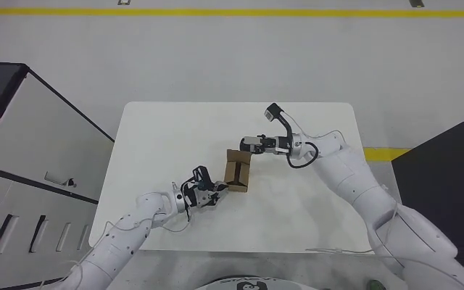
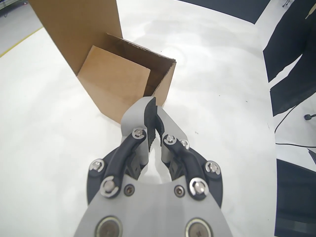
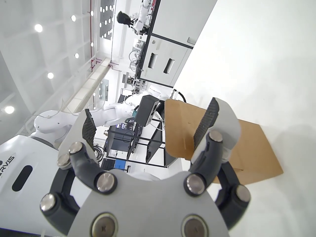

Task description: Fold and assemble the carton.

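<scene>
Top view has the carton (image 1: pixel 237 168) standing near the middle of the table (image 1: pixel 312 217), well in from every edge, with an arm on either side of it. The left claw (image 1: pixel 216 190) sits at the carton's corner on the side toward the table edge nearest the robot. The left wrist view shows it clenched, pads pressed together with nothing between them, tips right at that corner; touching or just short of it, I can't say. The right claw (image 1: pixel 251 144) is at the carton's far side, spread wide and released, grasping nothing. In the right wrist view one of its fingers (image 3: pixel 209 122) stands in front of the carton. So where are we? The walls are up and squared into a box, and one inner flap (image 2: pixel 116 80) is already folded across the opening. What's left, by the look of it: a tall flap (image 2: pixel 74 13) stands straight up, a gap beside the inner flap lies open, and nothing is tucked shut. I'd call this around the middle: body formed, closing yet to come.
</scene>
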`<state>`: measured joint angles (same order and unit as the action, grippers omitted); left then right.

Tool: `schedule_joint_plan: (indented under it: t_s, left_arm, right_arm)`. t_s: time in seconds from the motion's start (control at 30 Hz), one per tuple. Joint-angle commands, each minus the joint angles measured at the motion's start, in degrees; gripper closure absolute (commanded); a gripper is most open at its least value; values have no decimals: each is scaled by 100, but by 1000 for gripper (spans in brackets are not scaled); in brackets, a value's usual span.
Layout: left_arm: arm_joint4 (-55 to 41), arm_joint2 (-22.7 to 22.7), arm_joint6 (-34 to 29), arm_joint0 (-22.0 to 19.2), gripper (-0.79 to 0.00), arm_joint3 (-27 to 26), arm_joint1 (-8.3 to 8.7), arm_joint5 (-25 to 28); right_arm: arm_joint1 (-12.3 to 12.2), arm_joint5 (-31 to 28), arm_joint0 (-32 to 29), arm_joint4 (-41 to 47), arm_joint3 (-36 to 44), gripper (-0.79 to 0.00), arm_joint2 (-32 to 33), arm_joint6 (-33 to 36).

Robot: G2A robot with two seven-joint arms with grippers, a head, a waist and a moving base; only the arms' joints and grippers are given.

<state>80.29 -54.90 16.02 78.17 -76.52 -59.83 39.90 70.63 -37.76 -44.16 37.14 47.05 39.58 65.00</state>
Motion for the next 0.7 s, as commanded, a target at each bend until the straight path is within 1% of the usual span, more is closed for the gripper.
schedule_joint_plan:
  t_s: [0.0,0.4,0.67]
  left_arm:
    - [-73,-39,15,8,0,23,2,-15]
    - [-313,-115,-46,-112,0,96,-32,-115]
    - [-466,-122,18,-201,0,165,-64,-58]
  right_arm:
    - [1,10,-19,14,-18,-785,33,39]
    - [-55,111,-202,5,16,-785,318,264]
    - [-126,190,-321,-45,131,-785,568,281]
